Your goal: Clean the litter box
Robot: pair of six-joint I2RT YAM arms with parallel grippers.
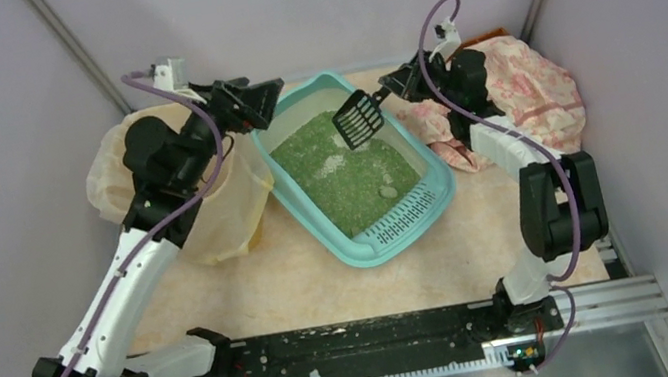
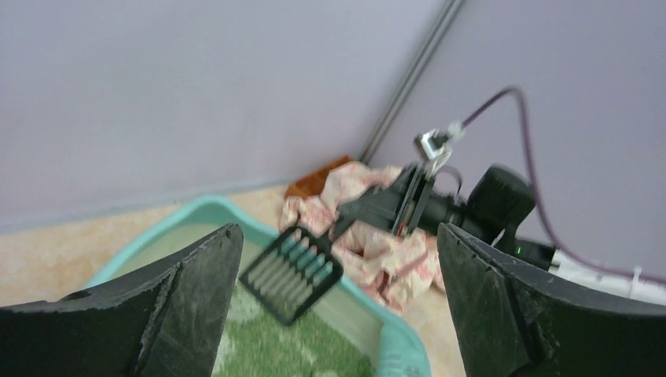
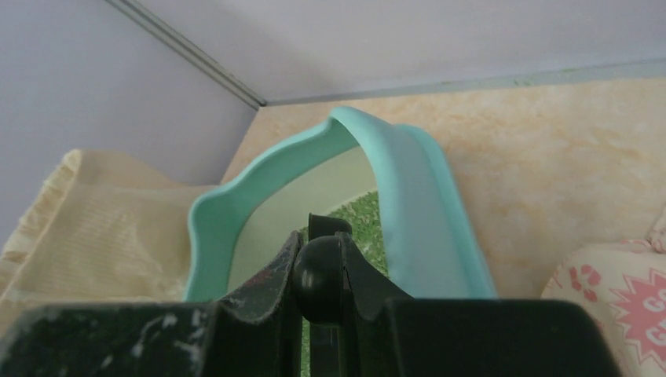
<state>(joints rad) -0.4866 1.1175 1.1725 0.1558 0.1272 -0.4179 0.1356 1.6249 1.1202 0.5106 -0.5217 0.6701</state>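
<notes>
The teal litter box point(image 1: 358, 256) lies at an angle in the middle of the table, its slotted grate point(image 1: 406, 221) at the near end and green granules point(image 1: 338, 173) inside. A white clump point(image 1: 331, 162) and a grey lump point(image 1: 388, 192) rest on the granules. My right gripper point(image 1: 392, 90) is shut on the handle point(image 3: 320, 279) of a black slotted scoop point(image 1: 359, 119), which hangs above the box's far end. My left gripper point(image 1: 270, 97) stands open and holds nothing over the far left corner. Its wrist view looks between its fingers at the scoop point(image 2: 292, 273) and the box rim point(image 2: 181, 212).
A beige bag-lined bin point(image 1: 212, 208) stands against the box's left side, under my left arm. A pink patterned cloth point(image 1: 529, 102) lies to the right of the box, beneath my right arm. Walls close in at the back and both sides.
</notes>
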